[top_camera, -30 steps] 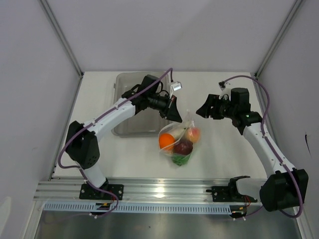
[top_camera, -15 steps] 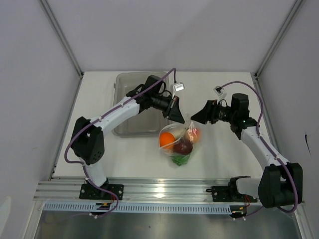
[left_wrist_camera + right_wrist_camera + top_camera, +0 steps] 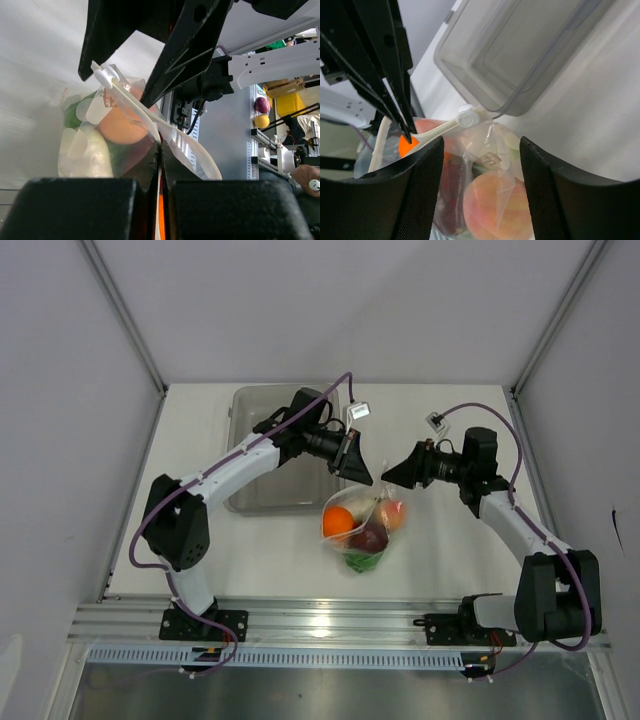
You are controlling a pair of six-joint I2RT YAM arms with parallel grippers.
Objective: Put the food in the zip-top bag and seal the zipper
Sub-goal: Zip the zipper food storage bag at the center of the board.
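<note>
At the middle of the white table (image 3: 450, 550), just to the right of the grey translucent tray (image 3: 250, 485), the zip-top bag (image 3: 361, 531) sits with its mouth edge turned up between the two arms. Through its clear, crinkled plastic the food shows plainly: the orange (image 3: 337, 523) on the left, the dark red bulb (image 3: 371, 537) beside it, the peach-coloured fruit (image 3: 394, 513) on the right and the green lettuce (image 3: 362, 560) at the near end. Whether the bottom of the bag rests on the table or hangs just off it cannot be told.

The left gripper (image 3: 366, 478) reaches in from over the tray, and its fingers are pressed together on one end of the zipper (image 3: 437, 130), a white strip along the mouth of the bag. The left wrist view shows that strip running straight into the narrow slit between its two black pads, with a second white band curving away just beside them. At the other end of the strip sits a small round white slider (image 3: 466, 117).

The right gripper (image 3: 388, 478) faces the left one from the other side, close to it, with its fingers spread wide. The slider lies just beside the tip of one of them, and no contact with it can be made out.
</note>
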